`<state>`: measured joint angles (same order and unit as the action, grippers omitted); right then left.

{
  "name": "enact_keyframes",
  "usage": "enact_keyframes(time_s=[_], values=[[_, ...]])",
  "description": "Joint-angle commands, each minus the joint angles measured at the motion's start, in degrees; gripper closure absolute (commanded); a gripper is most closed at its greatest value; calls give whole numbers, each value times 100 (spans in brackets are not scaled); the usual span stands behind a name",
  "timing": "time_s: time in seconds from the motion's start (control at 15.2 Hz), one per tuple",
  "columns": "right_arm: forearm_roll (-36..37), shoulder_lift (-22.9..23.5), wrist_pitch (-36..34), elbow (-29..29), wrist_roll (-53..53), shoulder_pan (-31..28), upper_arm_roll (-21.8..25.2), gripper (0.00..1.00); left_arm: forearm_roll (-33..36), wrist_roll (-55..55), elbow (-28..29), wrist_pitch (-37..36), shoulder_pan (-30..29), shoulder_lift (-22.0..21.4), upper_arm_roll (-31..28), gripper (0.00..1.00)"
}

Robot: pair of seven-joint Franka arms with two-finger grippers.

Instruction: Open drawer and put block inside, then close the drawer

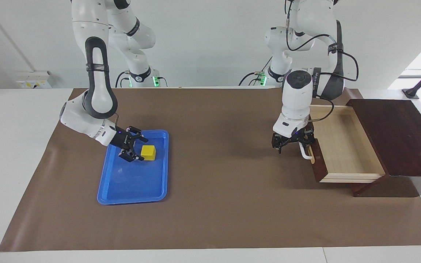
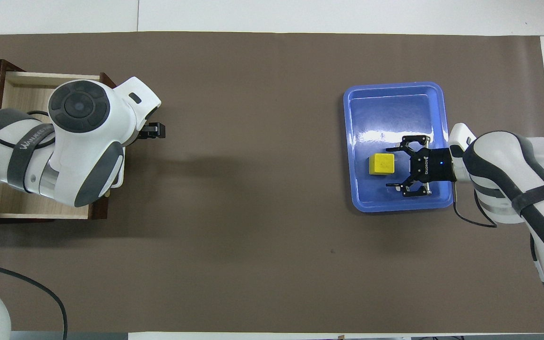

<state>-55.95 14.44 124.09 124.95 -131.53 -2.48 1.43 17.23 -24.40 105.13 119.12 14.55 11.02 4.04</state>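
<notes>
The yellow block (image 1: 148, 152) sits in the blue tray (image 1: 133, 199), also seen from overhead (image 2: 381, 164). My right gripper (image 1: 136, 149) is open and low over the tray, its fingertips level with the side of the block that faces the right arm's end (image 2: 389, 168). It holds nothing. The drawer (image 1: 342, 146) stands pulled out, its pale interior empty. My left gripper (image 1: 292, 145) is at the white handle (image 1: 306, 153) on the dark front (image 1: 318, 166). From overhead the left wrist hides most of the front and the handle.
The dark brown cabinet top (image 1: 397, 135) lies at the left arm's end, with the drawer (image 2: 26, 89) sticking out of it toward the table's middle. Brown paper (image 1: 225, 204) covers the table. The blue tray (image 2: 395, 101) holds only the block.
</notes>
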Motion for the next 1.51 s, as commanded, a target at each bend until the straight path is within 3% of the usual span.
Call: enact_keyframes(time_s=[0.0,0.07,0.33,0.66,0.99,1.12,1.45], values=[[-197,50,28,-50,-224,11,-11,85,-351,-38,-712,-643,13,217,-44,0],[-205,50,37,-50,-224,19,-11,100,-404,-39,-827,-810,4,225,-44,0],[-355,50,89,-111,-224,19,-11,100,-834,-187,-1187,-1258,4,190,-88,0],[-346,68,-77,-374,-198,89,-11,100,-1449,-1512,-1584,-1726,-128,-29,-114,0],[-250,173,-621,-919,-67,221,-11,100,-1873,-3936,-1540,-1471,-172,-144,-97,0],[-249,261,-946,-1270,371,483,-11,100,-1873,-5244,-1461,-1480,-15,-196,-79,0],[-223,323,-1387,-1859,1418,1099,-11,100,-1864,-7287,-1408,-1515,39,-223,-79,0]])
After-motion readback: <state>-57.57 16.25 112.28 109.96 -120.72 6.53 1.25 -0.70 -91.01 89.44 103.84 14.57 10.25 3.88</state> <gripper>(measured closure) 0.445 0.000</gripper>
